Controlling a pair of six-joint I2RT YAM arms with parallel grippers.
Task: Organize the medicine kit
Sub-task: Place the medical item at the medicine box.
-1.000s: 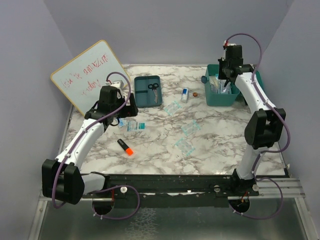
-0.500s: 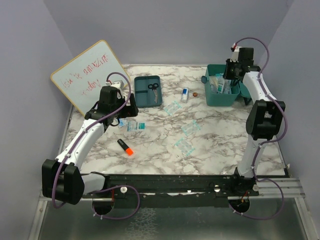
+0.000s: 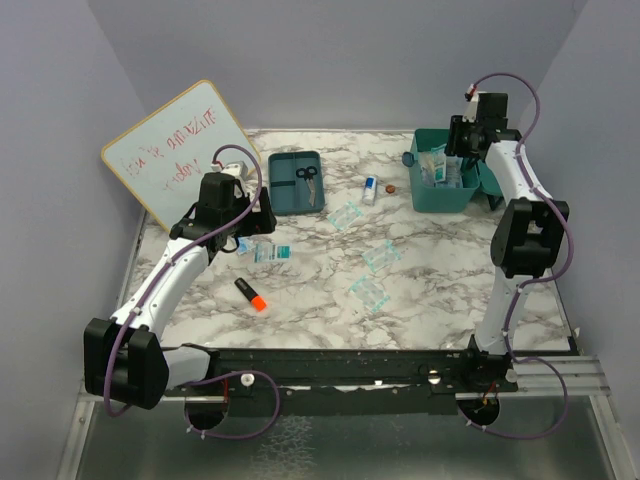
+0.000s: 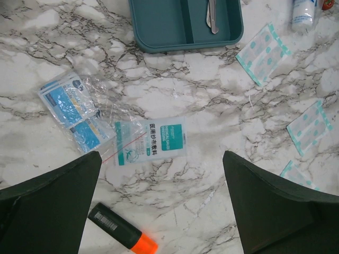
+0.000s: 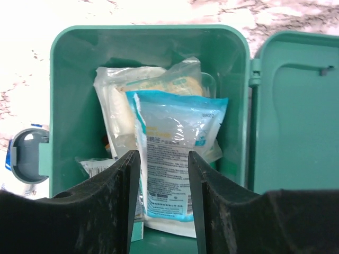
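The medicine kit (image 3: 445, 200) is a teal box at the back right with its lid (image 5: 296, 116) swung open to the right. Inside the kit (image 5: 58, 79) a blue-and-white pouch (image 5: 175, 137) stands upright in front of other clear packets. My right gripper (image 3: 462, 150) hangs over the box. In its wrist view the right gripper (image 5: 162, 156) is open, jaws apart on either side of the pouch, not pressing it. My left gripper (image 3: 245, 232) hovers open over the table's left side, and under this left gripper (image 4: 161, 154) lies a gauze packet (image 4: 151, 140).
A clear bag of blue packets (image 4: 71, 108) and a black-orange marker (image 4: 122, 230) lie near the left gripper. A flat teal tray (image 3: 295, 182) holds scissors (image 3: 308, 176). Plaster strips (image 4: 263, 53), a small bottle (image 3: 370, 189) and a leaning whiteboard (image 3: 175, 150) are around.
My right gripper has shifted back over the kit and its jaws have opened, leaving the pouch standing in the box. The left arm has not moved.
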